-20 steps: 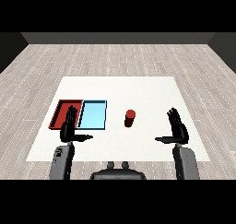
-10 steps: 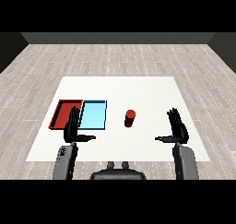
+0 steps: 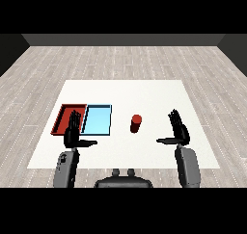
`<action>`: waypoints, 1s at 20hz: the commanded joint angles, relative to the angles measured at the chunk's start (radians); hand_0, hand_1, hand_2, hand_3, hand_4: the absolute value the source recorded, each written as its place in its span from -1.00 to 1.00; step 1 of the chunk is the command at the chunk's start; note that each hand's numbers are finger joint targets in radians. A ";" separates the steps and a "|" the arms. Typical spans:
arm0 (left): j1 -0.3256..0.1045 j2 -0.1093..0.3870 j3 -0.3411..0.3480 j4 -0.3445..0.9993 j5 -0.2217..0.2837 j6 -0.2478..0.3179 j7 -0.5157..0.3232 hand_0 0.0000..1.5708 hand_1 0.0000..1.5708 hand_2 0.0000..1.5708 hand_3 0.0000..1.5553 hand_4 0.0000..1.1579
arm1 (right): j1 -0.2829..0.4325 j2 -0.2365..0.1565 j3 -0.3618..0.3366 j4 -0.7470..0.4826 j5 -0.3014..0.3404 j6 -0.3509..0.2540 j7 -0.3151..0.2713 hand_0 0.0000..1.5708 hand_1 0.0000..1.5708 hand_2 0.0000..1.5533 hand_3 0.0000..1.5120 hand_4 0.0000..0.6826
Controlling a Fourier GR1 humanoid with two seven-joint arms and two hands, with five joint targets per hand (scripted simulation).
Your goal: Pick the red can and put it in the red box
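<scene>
Grey wood-plank flooring runs to a dark wall at the top of my head view, and the white table [image 3: 144, 91] fills the middle of the frame. On it, at centre left, I see the red tray [image 3: 65, 115] and the light blue tray [image 3: 98, 120] lying side by side, touching along their shared edge, red further left.

Just right of centre stands the red can [image 3: 136, 123], upright on the bare tabletop, near the blue tray's right edge but apart from it, and well apart from the red tray.

From the lower left corner my left forearm [image 3: 65, 168] comes up, and the left hand [image 3: 73, 131] sits over the near edge of the trays, about where the two meet. Its fingers point straight up toward the top of the frame with the thumb sticking out to the right; it holds nothing.

From the lower right my right forearm [image 3: 187, 166] rises, and the right hand [image 3: 178, 130] hangs to the right of the can, clearly apart from it. Its fingers are straight as well, thumb stretched left toward the can, palm unoccupied.
</scene>
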 commanded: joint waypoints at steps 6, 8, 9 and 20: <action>-0.031 0.018 0.038 0.021 0.034 -0.014 -0.001 -1.00 -1.00 -1.00 -1.00 -1.00 | -0.078 -0.003 -0.003 0.122 0.000 0.011 -0.006 -1.00 -1.00 -1.00 -1.00 -1.00; -0.036 -0.020 0.002 0.065 0.006 0.005 -0.041 -1.00 -1.00 -1.00 -1.00 -1.00 | -0.071 0.049 0.037 0.078 0.018 -0.045 0.028 -1.00 -1.00 -1.00 -1.00 -1.00; -0.068 -0.005 0.017 0.092 0.015 -0.003 -0.029 -1.00 -1.00 -1.00 -1.00 -1.00 | -0.130 0.018 0.008 0.139 -0.013 -0.017 0.051 -1.00 -1.00 -1.00 -1.00 -1.00; 0.066 -0.017 -0.008 -0.050 0.019 -0.006 -0.013 -1.00 -1.00 -1.00 -1.00 -1.00 | -0.210 0.107 0.033 0.394 -0.009 -0.052 -0.088 -1.00 -1.00 -1.00 -1.00 -1.00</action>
